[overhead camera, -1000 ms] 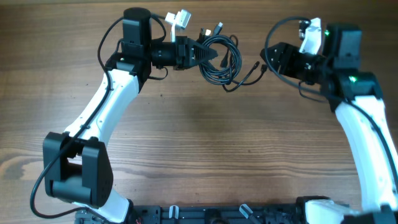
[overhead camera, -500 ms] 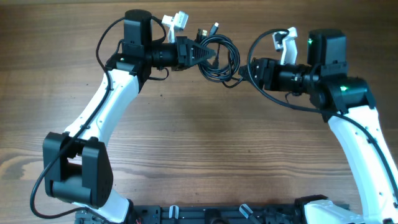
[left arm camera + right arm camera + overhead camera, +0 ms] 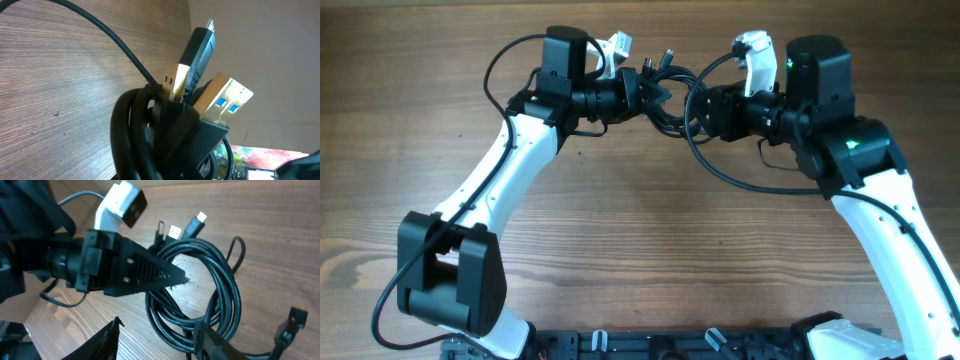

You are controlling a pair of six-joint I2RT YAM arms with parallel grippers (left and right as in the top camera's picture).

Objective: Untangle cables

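The cables [image 3: 672, 70] are a black coil with USB plugs sticking up from it, held off the table at the far middle. My left gripper [image 3: 655, 92] is shut on the coil's left side. In the left wrist view its black fingers [image 3: 182, 127] clamp the strands [image 3: 127, 130] just under two metal plugs [image 3: 225, 97]. My right gripper [image 3: 700, 108] sits close on the coil's right side. In the right wrist view it [image 3: 158, 326] stands open, with the coil's [image 3: 225, 280] lower loop between its fingers but not pinched. The left gripper's [image 3: 182, 278] tip shows at the coil there.
The wooden table [image 3: 640, 240] lies below both arms. A thicker black wire [image 3: 725, 172] loops down from the right arm. A white wrist camera mount [image 3: 120, 202] sits on the left arm. One loose plug end [image 3: 295, 316] hangs at the lower right of the right wrist view.
My right gripper has swung left up to the coil and its jaws have narrowed somewhat. The left gripper has moved lower, still holding the bundle.
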